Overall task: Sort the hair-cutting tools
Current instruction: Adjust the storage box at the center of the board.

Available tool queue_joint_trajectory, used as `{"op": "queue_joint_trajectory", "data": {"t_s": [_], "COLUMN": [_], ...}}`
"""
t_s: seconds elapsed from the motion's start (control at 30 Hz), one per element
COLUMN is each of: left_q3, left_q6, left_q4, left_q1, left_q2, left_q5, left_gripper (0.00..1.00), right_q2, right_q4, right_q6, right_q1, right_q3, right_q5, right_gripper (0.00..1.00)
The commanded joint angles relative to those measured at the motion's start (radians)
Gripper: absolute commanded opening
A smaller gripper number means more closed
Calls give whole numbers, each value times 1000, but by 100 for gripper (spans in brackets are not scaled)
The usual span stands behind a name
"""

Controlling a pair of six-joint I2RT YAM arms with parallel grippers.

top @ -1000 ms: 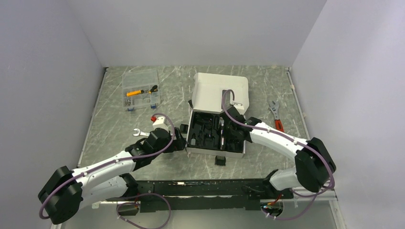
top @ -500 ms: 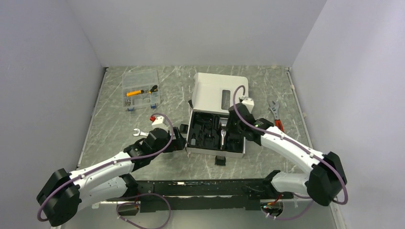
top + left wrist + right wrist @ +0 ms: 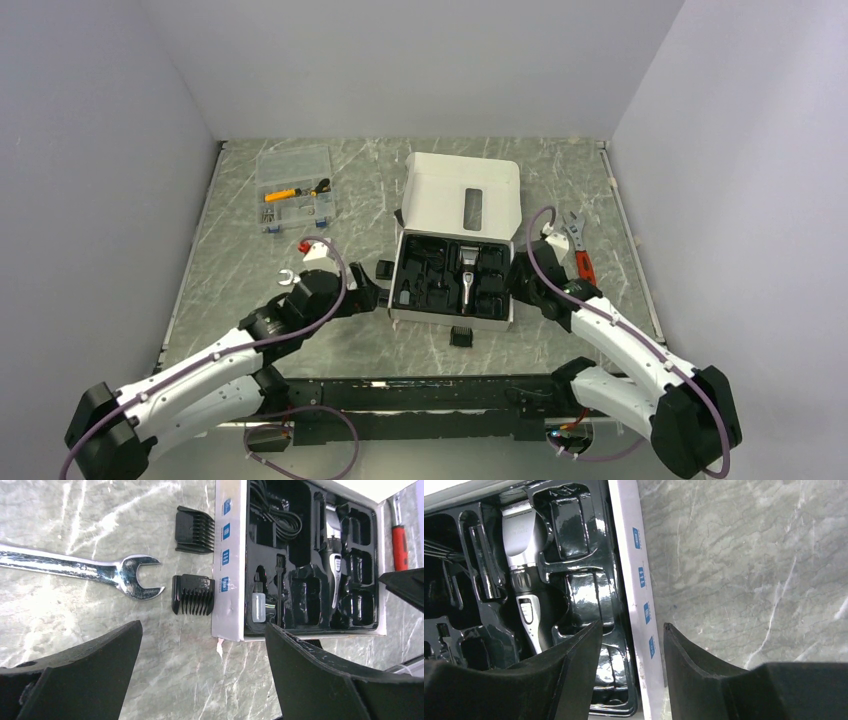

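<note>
**Clipper seated, 3 combs still out**

Your right gripper [image 3: 629, 630] has backed off the tray in the last second. It now hangs over the right wall of the white box [image 3: 227, 555], fingers apart and holding nothing. That uncovers the clipper [image 3: 334, 565], which lies in its long slot in the black tray, so that placement looks done.

Your left gripper [image 3: 202, 630] is spread wide and empty. It hovers over comb 1 [image 3: 192, 595] and comb 2 [image 3: 195, 522], both on the table just left of the box and near the silver wrench [image 3: 75, 567]. Comb 3 [image 3: 460, 336] sits on the table in front of the box.

Those 3 remain, and comb 1 looks your easiest pick.
</note>
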Motion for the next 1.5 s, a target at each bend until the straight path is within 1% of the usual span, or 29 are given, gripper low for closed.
{"op": "queue_joint_trajectory", "data": {"t_s": [0.0, 0.1, 0.2, 0.4, 0.53, 0.73, 0.83, 1.03, 1.17, 1.33, 1.47], "left_q3": [0, 1, 4, -1, 31, 109, 134, 163, 163, 201, 288], "left_q6": [3, -5, -15, -12, 9, 25, 27, 21, 15, 53, 98], "left_q4": [-56, -77, -93, -44, 9, 68, 65, -4, -9, 21, -30], "left_q1": [2, 6, 32, 90, 93, 93, 93, 93, 93, 89, 76], "left_q2": [-60, -53, -43, -11, 90, 246, 264, 254, 279, 365, 474], "left_q5": [-66, -65, -54, 29, 77, 140, 128, 47, 59, 123, 126], "left_gripper": [99, 99, 99, 98, 96, 94, 94, 94, 91, 82, 79], "right_q2": [-12, 16, 51, 118, 148, 133, 96, -11, -43, -50, -72], "right_q4": [83, 91, 103, 161, 181, 167, 167, 158, 149, 165, 151], "right_q6": [10, 6, -5, -34, -42, -56, -56, -64, -71, -68, -77], "right_q1": [2, -8, -47, -152, -195, -266, -271, -268, -262, -256, -244], "right_q3": [-19, -19, -11, -13, -17, -12, -14, -31, -51, -83, -76], "right_q5": [-11, -7, -22, -109, -143, -166, -180, -215, -237, -264, -263], "right_gripper": [51, 51, 50, 48, 48, 48, 48, 49, 50, 50, 50]}}
